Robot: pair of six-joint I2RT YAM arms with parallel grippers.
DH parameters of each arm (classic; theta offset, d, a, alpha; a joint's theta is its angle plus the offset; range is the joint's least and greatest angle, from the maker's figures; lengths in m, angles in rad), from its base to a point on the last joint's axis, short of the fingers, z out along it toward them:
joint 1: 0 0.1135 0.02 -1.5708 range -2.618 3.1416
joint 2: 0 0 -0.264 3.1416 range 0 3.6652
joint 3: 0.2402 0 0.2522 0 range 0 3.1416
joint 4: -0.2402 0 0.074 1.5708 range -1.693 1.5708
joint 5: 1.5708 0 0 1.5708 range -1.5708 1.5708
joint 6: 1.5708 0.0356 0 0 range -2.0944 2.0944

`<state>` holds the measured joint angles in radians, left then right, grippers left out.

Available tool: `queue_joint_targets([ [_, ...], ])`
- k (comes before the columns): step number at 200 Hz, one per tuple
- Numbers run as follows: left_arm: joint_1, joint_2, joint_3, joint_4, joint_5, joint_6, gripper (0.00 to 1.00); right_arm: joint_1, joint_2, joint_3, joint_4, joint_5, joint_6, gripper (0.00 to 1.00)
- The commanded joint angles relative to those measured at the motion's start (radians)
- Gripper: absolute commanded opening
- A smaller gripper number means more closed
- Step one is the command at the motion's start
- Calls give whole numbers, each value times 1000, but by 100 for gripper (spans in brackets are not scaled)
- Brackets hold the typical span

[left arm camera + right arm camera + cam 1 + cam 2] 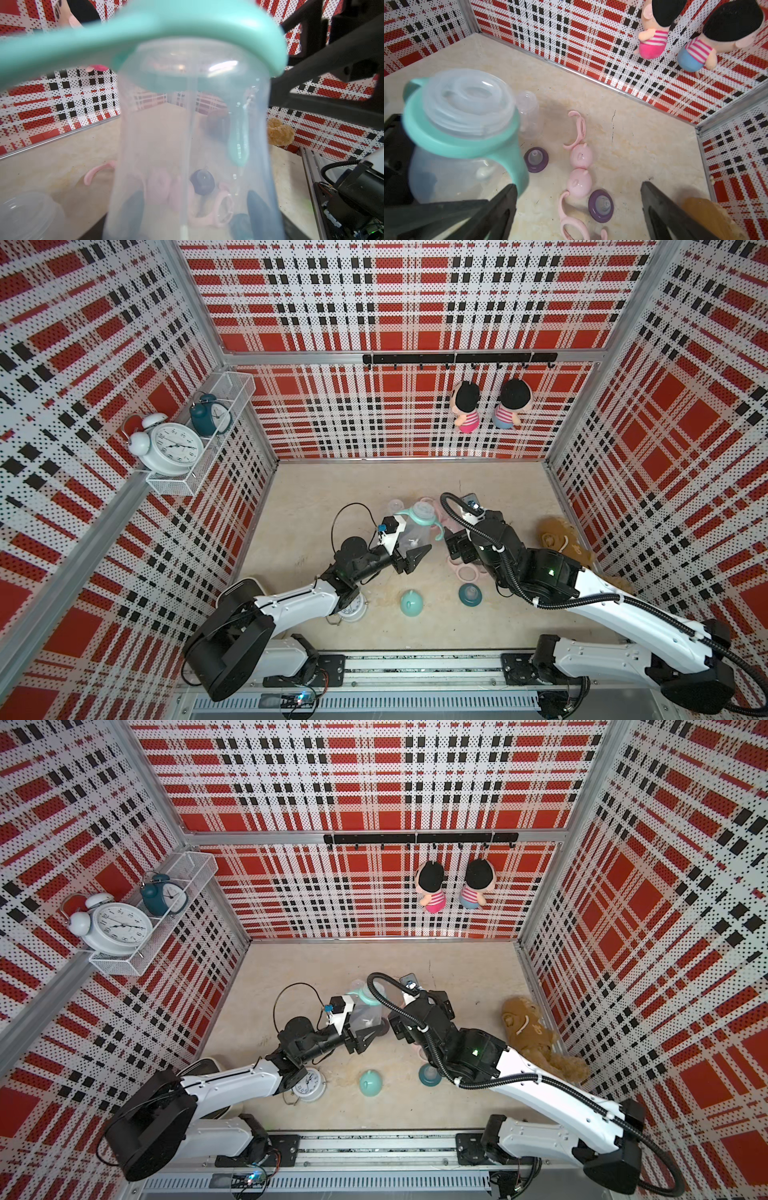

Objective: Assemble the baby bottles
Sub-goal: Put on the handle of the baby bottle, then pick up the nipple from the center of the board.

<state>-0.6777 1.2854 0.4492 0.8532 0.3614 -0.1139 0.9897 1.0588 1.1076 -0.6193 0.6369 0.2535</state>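
Bottle (415,526), teal ring (446,143) on its neck, hangs above the tabletop (332,489) well apart from the plush (561,543), clamped by the left end effector (196,209). Right end effector (578,185), between them, gapes empty; it may knock the handle (517,166) and twist the slick bottle loose.

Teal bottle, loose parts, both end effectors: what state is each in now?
Left end effector: shut on teal bottle.
Right end effector: open, empty.
Teal bottle: held, handle ring on, neck uncapped.
Teal dome cap: loose on table.
Teal nipple collar: loose on table.
Pink dome caps: both loose on table.
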Motion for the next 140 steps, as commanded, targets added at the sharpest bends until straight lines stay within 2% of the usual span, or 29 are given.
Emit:
queue_joint_targets([
  [1, 19, -55, -23, 66, 11, 24, 0, -31, -33, -38, -65, -107, 73, 97],
  [71, 20, -181, -109, 66, -2, 82, 0, -155, -43, -227, -150, -305, 247, 96],
  [92, 19, -208, -124, 66, -8, 83, 0, -160, -42, -294, -147, -318, 293, 95],
  [140, 9, -244, -135, 52, -27, 92, 0, -162, -30, -424, -67, -402, 493, 93],
])
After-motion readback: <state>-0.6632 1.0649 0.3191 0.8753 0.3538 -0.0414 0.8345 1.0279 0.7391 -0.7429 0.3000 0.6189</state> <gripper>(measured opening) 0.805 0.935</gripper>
